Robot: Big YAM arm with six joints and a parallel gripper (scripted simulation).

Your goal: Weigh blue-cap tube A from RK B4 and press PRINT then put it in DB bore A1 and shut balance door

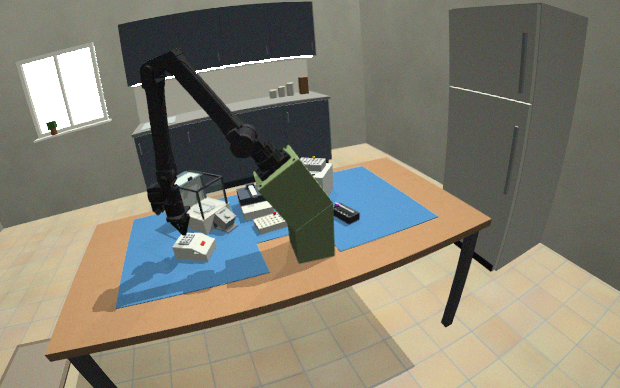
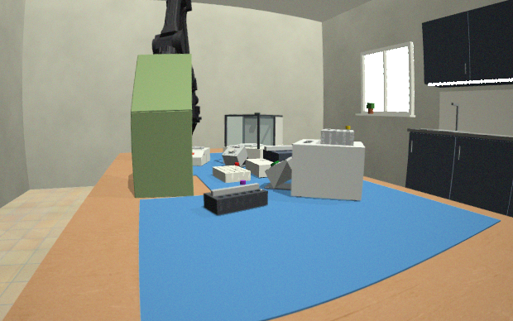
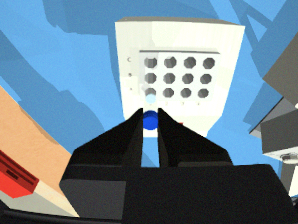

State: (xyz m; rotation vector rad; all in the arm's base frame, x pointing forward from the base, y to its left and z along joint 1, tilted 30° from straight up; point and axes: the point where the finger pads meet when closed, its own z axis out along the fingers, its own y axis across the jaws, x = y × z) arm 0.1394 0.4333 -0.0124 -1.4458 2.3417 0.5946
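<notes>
My gripper points down over the dry block and is shut on tube A, whose blue cap sits between the fingertips. The tube's pale lower end shows at the near-left corner bore, A1; I cannot tell whether it is inside the bore. The white dry block stands on the blue mat, its other bores empty. The balance stands behind it with its glass box; I cannot tell whether the top door is open. The sloping key front faces right.
The tube rack holds a red-capped tube. A dark and white station stands behind it. The mixer carries a block with a yellow cap. The black magnet block shows a purple cap. The green arm base stands in front.
</notes>
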